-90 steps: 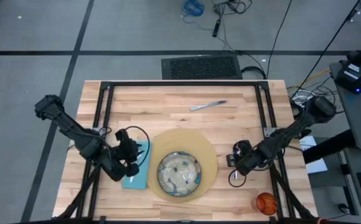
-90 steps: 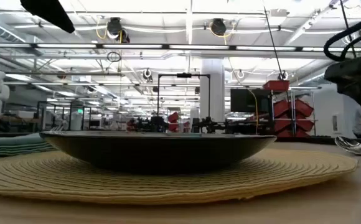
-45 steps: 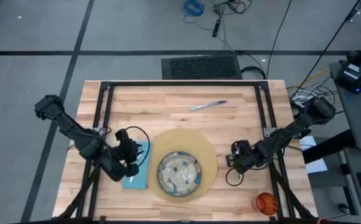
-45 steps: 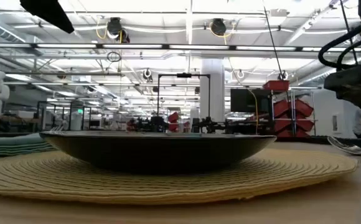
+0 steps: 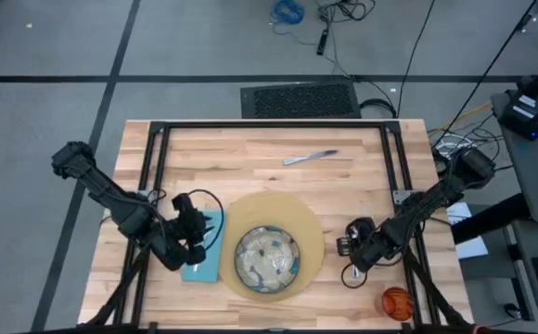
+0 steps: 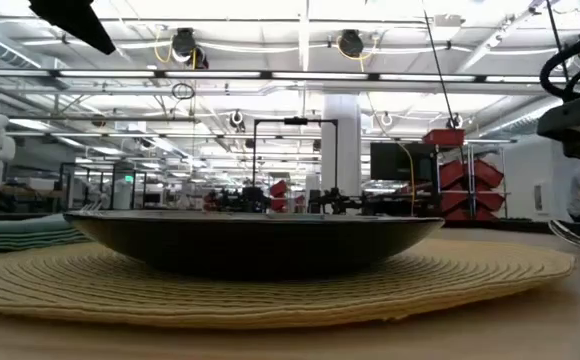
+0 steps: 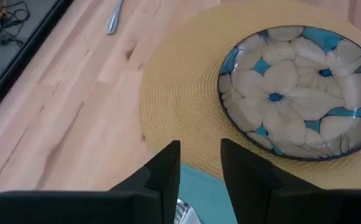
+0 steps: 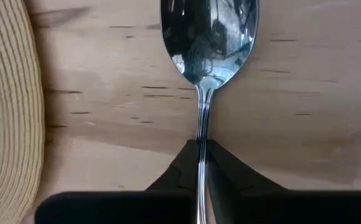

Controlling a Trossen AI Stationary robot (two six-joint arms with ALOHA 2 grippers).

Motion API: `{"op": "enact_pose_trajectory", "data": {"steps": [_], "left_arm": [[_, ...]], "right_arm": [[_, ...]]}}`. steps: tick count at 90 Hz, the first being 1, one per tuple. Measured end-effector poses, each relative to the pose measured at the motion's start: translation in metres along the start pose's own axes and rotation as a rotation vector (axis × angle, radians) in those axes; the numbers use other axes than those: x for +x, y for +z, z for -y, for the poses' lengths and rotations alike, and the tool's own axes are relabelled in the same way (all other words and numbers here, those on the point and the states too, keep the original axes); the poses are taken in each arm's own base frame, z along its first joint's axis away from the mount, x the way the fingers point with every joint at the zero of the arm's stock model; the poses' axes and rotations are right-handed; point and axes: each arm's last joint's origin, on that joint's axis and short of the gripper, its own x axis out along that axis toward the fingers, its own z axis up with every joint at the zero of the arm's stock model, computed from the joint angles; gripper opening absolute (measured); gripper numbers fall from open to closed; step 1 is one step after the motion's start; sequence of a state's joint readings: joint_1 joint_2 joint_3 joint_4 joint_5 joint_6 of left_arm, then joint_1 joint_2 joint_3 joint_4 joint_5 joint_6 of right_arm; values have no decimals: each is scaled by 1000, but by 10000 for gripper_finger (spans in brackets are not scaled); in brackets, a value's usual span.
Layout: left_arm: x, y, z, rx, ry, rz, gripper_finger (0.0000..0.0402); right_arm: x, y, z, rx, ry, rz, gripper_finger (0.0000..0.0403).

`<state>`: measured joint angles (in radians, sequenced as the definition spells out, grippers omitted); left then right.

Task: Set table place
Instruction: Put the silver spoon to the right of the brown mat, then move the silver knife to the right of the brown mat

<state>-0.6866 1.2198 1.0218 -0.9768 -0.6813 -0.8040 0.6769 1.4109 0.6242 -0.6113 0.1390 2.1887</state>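
Observation:
A flowered blue-and-cream dish (image 5: 267, 258) sits in the middle of the round tan placemat (image 5: 297, 223). The teal napkin (image 5: 204, 262) lies along the mat's left side. My left gripper (image 7: 199, 165) stands open above the napkin's edge (image 7: 199, 186), where a bit of silver cutlery (image 7: 183, 211) shows under the fingers. My right gripper (image 5: 355, 252) is just right of the mat, shut on the spoon (image 8: 208, 37). A knife (image 5: 311, 157) lies at the far side of the table, and the orange cup (image 5: 396, 302) stands at the near right corner. My right gripper pinches the spoon's thin handle (image 8: 200, 149) between its two fingers, which lie along the handle. The bowl reaches out ahead of the fingertips, hollow side up, low over the bare wood beside the mat. I cannot tell whether it touches the table.
The black frame bars (image 5: 153, 176) run along the table's left, far and right sides. Bare wood (image 5: 250, 167) lies between the mat and the far edge. The orange cup stands close to my right gripper, on its near side.
My right gripper has gone a little toward the table's near edge with the spoon, staying just right of the placemat and shut on the handle.

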Motion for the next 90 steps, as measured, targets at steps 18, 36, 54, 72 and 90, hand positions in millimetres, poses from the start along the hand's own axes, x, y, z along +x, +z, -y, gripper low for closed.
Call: {"op": "enact_pose_trajectory", "data": {"steps": [18,36,54,72,90], "left_arm": [[0,0,0,3,-3,-2,100],[0,0,0,7,-4,-2,100],[0,0,0,7,-4,-3,100],[0,0,0,9,-4,-3,100],[0,0,0,9,-4,-3,100]], "right_arm": [[0,0,0,-10,-14,20,16],[0,0,-1,-24,-6,18,65],[-2,0,-1,-55,4,14,112],[-22,6,-3,-94,77,32,135],[-77,25,-16,-188,104,158,137]]}}
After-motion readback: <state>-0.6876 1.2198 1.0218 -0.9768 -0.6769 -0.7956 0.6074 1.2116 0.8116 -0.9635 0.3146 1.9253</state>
